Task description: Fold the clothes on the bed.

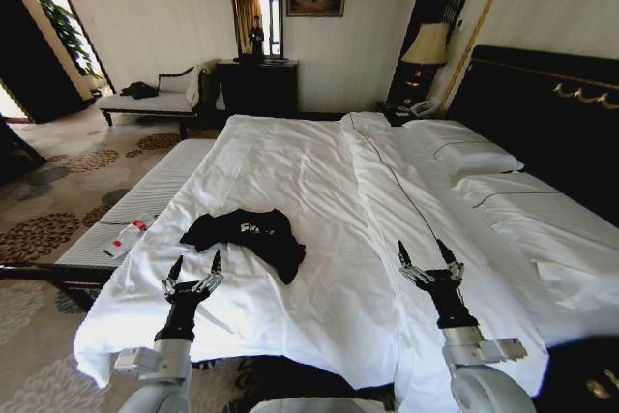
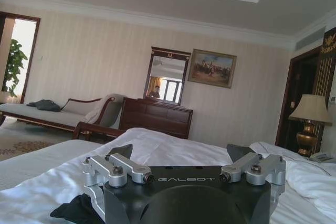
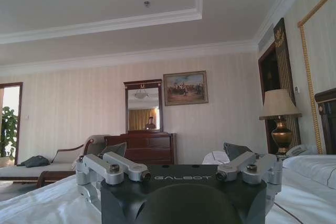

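The clothes (image 1: 247,236), a black T-shirt with white lettering, lie crumpled on the white duvet of the bed (image 1: 329,191), near its foot on the left side. My left gripper (image 1: 195,265) hovers open just in front of the shirt, fingers pointing toward it. In the left wrist view a corner of the clothes (image 2: 76,209) shows below the left gripper (image 2: 181,153). My right gripper (image 1: 427,250) stands open over bare duvet, well to the right of the shirt. The right wrist view looks past the open right gripper (image 3: 176,150) across the bed.
A small bottle with a red label (image 1: 127,237) lies on the pale bench (image 1: 145,202) left of the bed. Pillows (image 1: 474,157) and the dark headboard (image 1: 542,113) are at the right. A dresser (image 1: 257,87), chaise (image 1: 155,99) and lamp (image 1: 426,50) stand at the far wall.
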